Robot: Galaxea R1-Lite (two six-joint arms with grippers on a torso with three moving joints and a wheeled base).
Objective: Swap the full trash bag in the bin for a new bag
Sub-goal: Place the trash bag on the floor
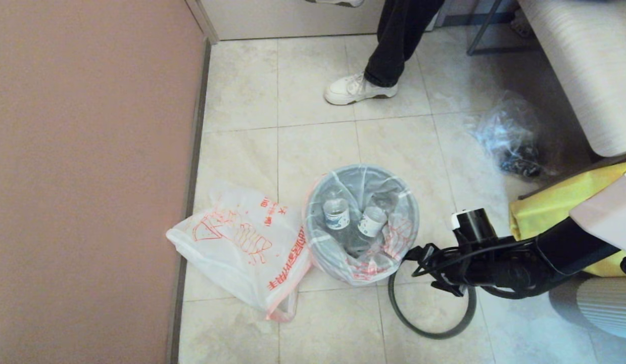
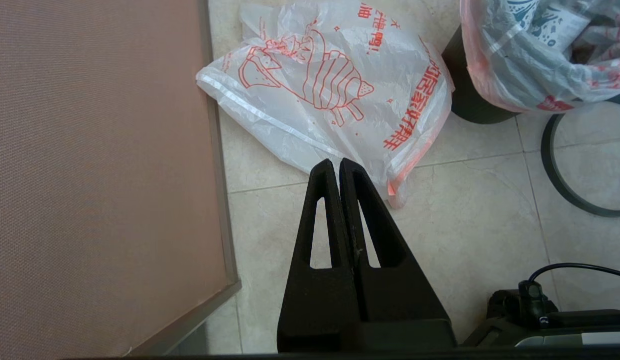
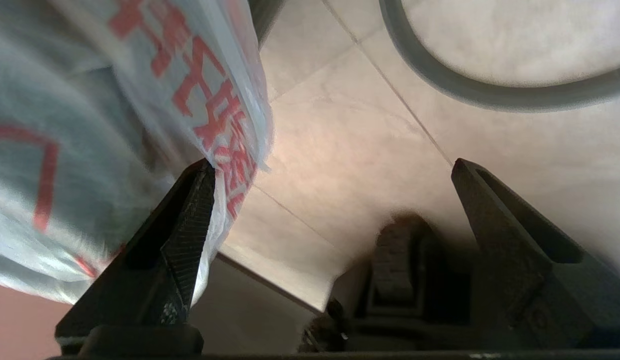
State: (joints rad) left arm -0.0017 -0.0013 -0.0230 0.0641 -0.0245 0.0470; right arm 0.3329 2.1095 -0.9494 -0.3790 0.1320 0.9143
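The pale tiled floor (image 1: 318,141) runs between a brown wall panel (image 1: 90,177) on the robot's left and a pale upholstered seat (image 1: 585,65) at the far right. A person's dark trouser leg and white sneaker (image 1: 355,89) stand at the far side. A yellow fabric bag (image 1: 555,205) lies by the right arm, with a clear colourless plastic bag (image 1: 507,134) beyond it.

The bin (image 1: 362,222) stands mid-floor, lined by the full trash bag (image 1: 388,242), whose printed film folds over the bin's edge; two water bottles (image 1: 337,212) stand inside. The new bag (image 1: 242,242) lies flat on the floor just left of the bin, touching it, its pink-orange handles toward the robot. The dark grey ring rim (image 1: 434,316) lies off the bin on the floor, to the bin's near right.

The right tool (image 3: 330,170) sits low beside the bin's near-right side, jaws spread wide and holding nothing; one finger (image 3: 189,220) touches the full bag's overhanging film. The left tool (image 2: 337,167) hangs parked above the floor near the new bag, fingers pressed together, empty.
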